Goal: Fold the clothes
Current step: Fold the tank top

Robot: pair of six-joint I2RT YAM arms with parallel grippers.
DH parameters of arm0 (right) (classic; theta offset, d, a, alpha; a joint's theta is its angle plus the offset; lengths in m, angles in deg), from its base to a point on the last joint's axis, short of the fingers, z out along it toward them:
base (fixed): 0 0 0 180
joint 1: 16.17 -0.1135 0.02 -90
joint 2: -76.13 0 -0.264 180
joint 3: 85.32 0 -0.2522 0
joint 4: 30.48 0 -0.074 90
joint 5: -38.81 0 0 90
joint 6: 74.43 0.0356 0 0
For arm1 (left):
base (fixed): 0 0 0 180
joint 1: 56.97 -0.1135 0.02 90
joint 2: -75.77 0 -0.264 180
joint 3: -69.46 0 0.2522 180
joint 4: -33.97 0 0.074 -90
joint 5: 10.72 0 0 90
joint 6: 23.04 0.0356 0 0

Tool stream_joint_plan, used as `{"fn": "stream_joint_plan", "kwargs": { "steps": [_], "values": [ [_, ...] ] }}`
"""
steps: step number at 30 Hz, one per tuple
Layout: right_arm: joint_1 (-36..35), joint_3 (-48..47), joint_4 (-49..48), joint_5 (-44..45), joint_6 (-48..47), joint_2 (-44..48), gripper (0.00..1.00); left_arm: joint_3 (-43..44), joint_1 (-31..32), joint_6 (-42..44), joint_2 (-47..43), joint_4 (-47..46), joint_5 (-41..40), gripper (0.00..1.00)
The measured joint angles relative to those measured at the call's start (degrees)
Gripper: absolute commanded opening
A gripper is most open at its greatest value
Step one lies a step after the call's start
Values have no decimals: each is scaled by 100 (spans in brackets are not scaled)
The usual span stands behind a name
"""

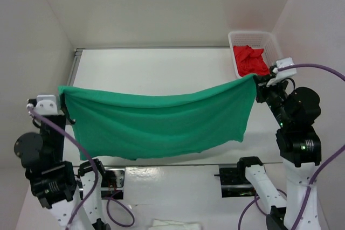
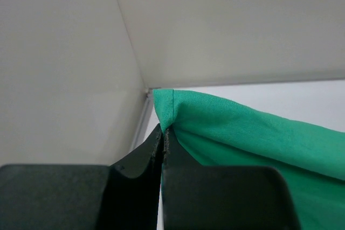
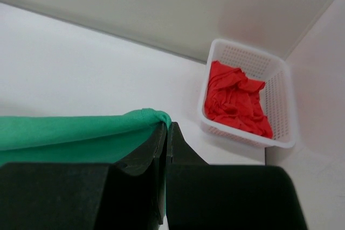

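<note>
One white counter (image 1: 161,68) fills the walled enclosure, and above its near half hangs the one T-shirt (image 1: 161,125). It is plain emerald green, of thin soft fabric, and is stretched sideways in the air between the two arms. Its top edge sags in a shallow curve at the middle, and the rest drapes down in loose folds toward the arm bases. I cannot tell whether the lower edge touches the counter. The left wrist view shows a stitched hem at the pinched corner.

One white lattice basket (image 1: 253,35) stands at the far right corner of the counter, against the walls. It holds one crumpled red garment (image 1: 249,60), well apart from the green shirt's body but near its right corner.

There are two pairs of fingers. The left fingers (image 2: 143,157) are clamped tight on the shirt's left top corner. The right fingers (image 3: 145,152) are pressed together on its bunched right top corner, just in front of the basket.
</note>
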Motion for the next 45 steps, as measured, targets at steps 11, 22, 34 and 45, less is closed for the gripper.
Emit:
{"fn": "stream_joint_plan", "kwargs": {
  "steps": [11, 22, 34, 45],
  "values": [
    [-37, 1366, -669, -39, -173, -1751, 0, -1502, 50, 590, 2350, -369, 297, 0],
    [-44, 1541, -1661, -22, -525, -4433, 0, -1742, 79, 807, 5442, -1554, 317, 0],
    [227, -511, -1908, -221, -627, -7071, 0, 286, 96, 726, 8072, -1803, 481, 0],
    [223, -2284, -1808, -149, -774, -8524, 0, 1644, 564, 634, 9051, -1784, 540, 0]
  ]
}}
